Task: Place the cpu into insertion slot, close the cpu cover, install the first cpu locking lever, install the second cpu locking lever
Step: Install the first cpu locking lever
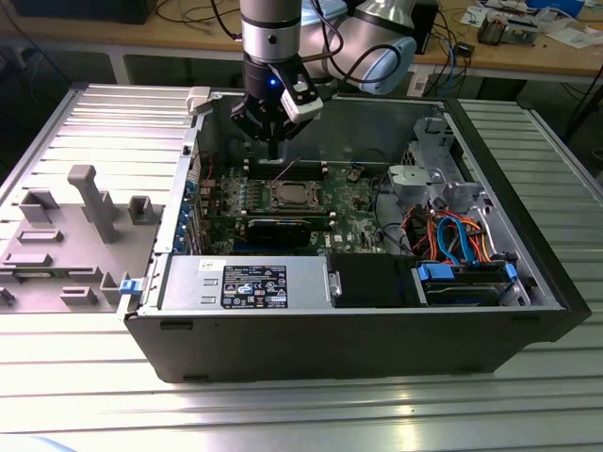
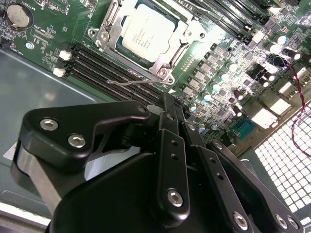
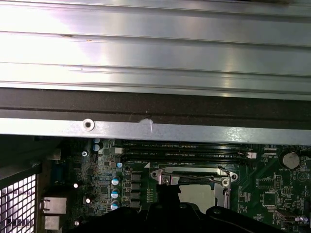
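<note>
In the first wrist view the gripper's black body point(image 3: 194, 218) hides the near part of the cpu point(image 3: 197, 194) and of the cpu cover point(image 3: 192, 174). In the second wrist view the cpu cover point(image 2: 165, 60) is cut off by the picture's edge, and the fingertips are too closely overlapped to judge. In the exterior view the cpu point(image 1: 287, 196) is too small for detail.
</note>
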`<state>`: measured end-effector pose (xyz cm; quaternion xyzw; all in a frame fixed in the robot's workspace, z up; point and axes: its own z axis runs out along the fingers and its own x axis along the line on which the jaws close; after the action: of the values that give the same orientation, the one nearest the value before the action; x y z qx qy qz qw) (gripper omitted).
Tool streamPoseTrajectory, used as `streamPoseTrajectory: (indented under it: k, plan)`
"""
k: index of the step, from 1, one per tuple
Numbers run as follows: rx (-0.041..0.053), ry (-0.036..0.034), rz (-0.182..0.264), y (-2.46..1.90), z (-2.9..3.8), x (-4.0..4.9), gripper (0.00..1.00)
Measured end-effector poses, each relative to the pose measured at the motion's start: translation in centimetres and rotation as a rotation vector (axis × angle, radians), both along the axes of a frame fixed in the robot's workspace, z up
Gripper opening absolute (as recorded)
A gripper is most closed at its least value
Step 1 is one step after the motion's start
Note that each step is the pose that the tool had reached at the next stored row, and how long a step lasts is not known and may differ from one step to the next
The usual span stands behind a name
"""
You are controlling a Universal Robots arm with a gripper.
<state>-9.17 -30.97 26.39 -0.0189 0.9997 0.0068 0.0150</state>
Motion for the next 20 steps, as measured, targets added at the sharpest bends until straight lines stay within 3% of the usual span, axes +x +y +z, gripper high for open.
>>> streamPoseTrajectory:
  k: [8,9,10,12,17,20]
  plan:
    - [0.001,-0.0001,0.0,0.0,-0.01,0.07,0.11]
    - [0.0048,-0.0001,0.0,-0.02,-0.02,0.09,0.11]
    - [0.0193,0.0,0.0,-0.14,-0.05,0.15,0.11]
    - [0.0278,0.0001,0.0,-0.32,-0.09,0.15,0.11]
    - [0.0283,0.0,0.0,-0.36,-0.32,0.35,0.11]
    - [0.0311,0.0,0.0,-0.36,-0.42,0.93,0.11]
